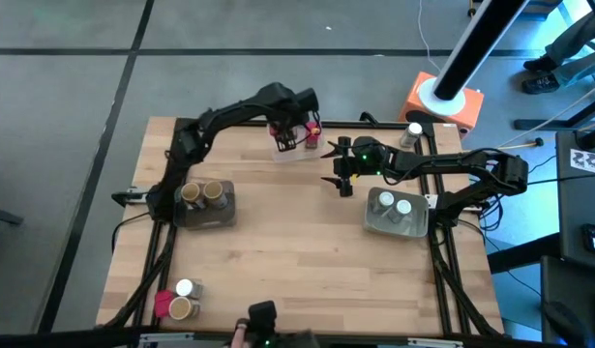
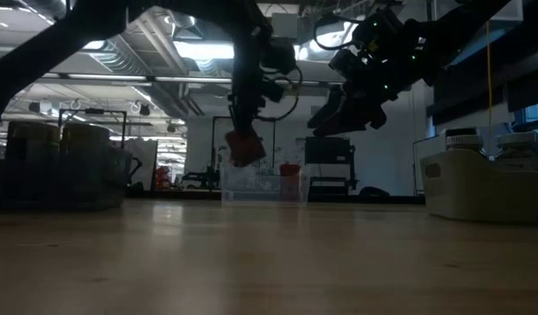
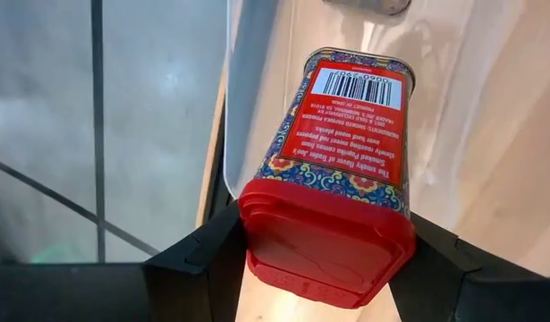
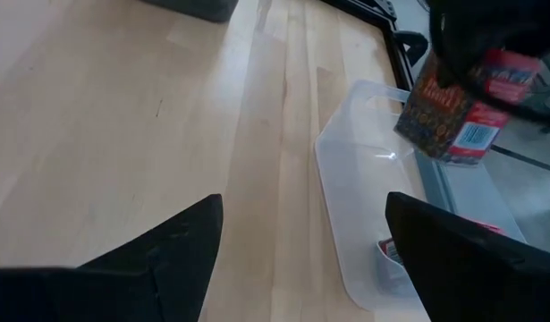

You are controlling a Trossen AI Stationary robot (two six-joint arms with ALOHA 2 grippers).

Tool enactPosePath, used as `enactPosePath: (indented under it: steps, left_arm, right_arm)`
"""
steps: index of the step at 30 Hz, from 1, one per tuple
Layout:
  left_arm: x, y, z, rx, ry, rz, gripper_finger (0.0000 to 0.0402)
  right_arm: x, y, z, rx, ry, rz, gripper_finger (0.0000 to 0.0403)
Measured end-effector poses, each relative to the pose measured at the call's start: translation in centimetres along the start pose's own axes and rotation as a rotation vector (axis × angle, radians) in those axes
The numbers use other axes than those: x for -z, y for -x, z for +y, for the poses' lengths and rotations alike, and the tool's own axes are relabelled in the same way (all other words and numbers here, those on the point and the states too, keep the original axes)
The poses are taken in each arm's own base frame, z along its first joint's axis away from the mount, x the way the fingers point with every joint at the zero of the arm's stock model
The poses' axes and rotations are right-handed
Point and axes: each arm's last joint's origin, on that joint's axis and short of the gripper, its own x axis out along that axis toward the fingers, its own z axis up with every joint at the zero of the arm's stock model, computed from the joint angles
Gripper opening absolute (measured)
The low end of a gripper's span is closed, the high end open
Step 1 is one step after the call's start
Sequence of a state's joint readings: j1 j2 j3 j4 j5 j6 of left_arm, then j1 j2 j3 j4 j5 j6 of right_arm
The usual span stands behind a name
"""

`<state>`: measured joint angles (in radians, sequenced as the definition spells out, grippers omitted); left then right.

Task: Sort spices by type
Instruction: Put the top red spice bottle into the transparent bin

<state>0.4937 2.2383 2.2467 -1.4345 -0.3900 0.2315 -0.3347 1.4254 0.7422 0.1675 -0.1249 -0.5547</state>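
Filling the left wrist view, a red-capped rectangular spice tin (image 3: 333,188) with a barcode label sits pinched by its cap between the left gripper's (image 1: 295,133) dark fingers, held above the clear plastic tray (image 1: 299,147) at the far edge of the pale wood table (image 1: 287,251). Just beside it, the right gripper (image 1: 338,174) hovers with fingers spread wide and empty. 2 grey bins: the left one (image 1: 204,215) holds 2 tan round-topped cylinders (image 1: 202,192), the right one (image 1: 394,224) 2 white-capped jars (image 1: 394,202).
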Motion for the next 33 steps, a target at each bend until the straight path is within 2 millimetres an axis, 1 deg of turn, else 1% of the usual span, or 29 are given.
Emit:
enactPosePath:
  steps: [4, 10, 15, 20, 27, 33]
  left_arm:
    - [-0.4, -1.6, 0.2, 0.003, 0.010, 0.029, 0.0198]
    - [-0.6, -3.6, 1.1, 0.008, 0.022, 0.056, 0.0198]
    - [-0.7, -5.3, 1.8, 0.072, 0.030, 0.045, 0.0201]
    - [-0.6, -6.1, 2.0, 0.072, 0.033, 0.051, 0.0207]
    - [-0.8, -6.3, 2.1, 0.083, -0.003, 0.033, 0.0208]
    - [-1.0, -6.6, 2.4, 0.077, 0.002, 0.019, 0.0209]
  right_arm:
    - [0.0, 0.0, 0.0, -0.003, 0.000, 0.004, 0.0314]
    - [0.0, 0.0, 0.0, -0.003, -0.001, 0.005, 0.0314]
    - [0.0, 0.0, 0.0, -0.002, 0.000, 0.005, 0.0314]
    - [0.0, 0.0, 0.0, -0.003, 0.000, 0.004, 0.0314]
    - [0.0, 0.0, 0.0, -0.005, 0.000, 0.002, 0.0314]
    - [0.0, 0.0, 0.1, -0.024, 0.000, -0.010, 0.0314]
